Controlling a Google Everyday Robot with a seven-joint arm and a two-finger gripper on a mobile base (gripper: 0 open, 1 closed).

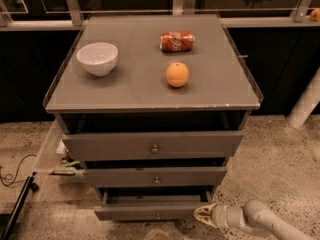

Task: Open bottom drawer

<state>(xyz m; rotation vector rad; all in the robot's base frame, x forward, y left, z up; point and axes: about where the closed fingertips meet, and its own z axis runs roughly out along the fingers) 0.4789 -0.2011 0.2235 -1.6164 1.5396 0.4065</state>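
Note:
The bottom drawer is the lowest and narrowest grey front of the cabinet, with a small round knob at its centre. It stands pulled out a little, and a strip of its inside shows above the front. My gripper is at the right end of that front, close to the floor. Its pale arm reaches in from the bottom right corner of the camera view.
Above are the middle drawer and the top drawer. On the cabinet top lie a white bowl, a red can on its side and an orange. A white post stands right; a cable lies left.

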